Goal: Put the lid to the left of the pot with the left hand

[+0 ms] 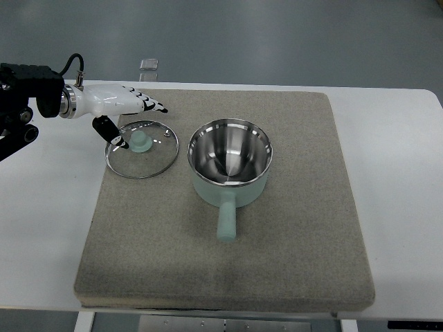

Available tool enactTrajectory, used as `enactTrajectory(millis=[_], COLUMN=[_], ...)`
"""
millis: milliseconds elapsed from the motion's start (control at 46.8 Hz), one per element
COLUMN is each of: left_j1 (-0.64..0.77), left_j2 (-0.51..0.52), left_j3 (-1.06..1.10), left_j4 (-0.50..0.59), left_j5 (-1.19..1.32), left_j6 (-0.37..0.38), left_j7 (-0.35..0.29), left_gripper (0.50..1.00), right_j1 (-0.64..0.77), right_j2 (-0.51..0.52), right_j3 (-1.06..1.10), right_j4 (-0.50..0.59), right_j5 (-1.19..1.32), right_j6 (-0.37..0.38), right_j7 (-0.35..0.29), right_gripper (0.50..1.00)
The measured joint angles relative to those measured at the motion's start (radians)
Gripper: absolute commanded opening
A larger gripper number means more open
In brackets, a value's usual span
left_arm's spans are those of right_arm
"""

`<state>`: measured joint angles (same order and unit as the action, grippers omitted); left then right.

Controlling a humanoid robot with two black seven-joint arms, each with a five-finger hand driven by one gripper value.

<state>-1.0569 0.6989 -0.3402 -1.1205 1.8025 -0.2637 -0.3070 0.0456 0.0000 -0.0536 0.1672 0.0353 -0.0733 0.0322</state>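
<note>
A glass lid (142,149) with a pale green knob (141,142) lies flat on the grey mat (228,242), just left of the pot. The mint-green pot (230,164) with a steel inside stands open in the mat's middle, its handle pointing toward the near edge. My left hand (131,114) comes in from the left edge and hovers over the lid's far-left rim. Its fingers (149,105) are stretched out and hold nothing; the thumb (111,131) points down toward the knob.
The mat lies on a white table (401,173). A small clear object (148,65) sits at the table's far edge behind the mat. Bare mat stretches to the right of the pot and in front of it.
</note>
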Motion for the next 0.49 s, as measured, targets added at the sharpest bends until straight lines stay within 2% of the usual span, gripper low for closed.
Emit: enactTrajectory(millis=[149, 491], left_j1=[-0.017, -0.046], left_j2=[0.008, -0.001], left_j3=[-0.007, -0.015], left_j4=[0.023, 0.176], left_j5=[-0.235, -0.961], left_j6=[0.011, -0.004], left_j7=[0.000, 0.001], left_gripper=[0.994, 0.994], right_j1=[0.000, 0.000], right_j2=[0.000, 0.000], right_j3=[0.000, 0.000], right_j4=[0.000, 0.000], right_j5=[0.000, 0.000], right_j6=[0.000, 0.000], right_j7=[0.000, 0.000], right_gripper=[0.921, 0.921])
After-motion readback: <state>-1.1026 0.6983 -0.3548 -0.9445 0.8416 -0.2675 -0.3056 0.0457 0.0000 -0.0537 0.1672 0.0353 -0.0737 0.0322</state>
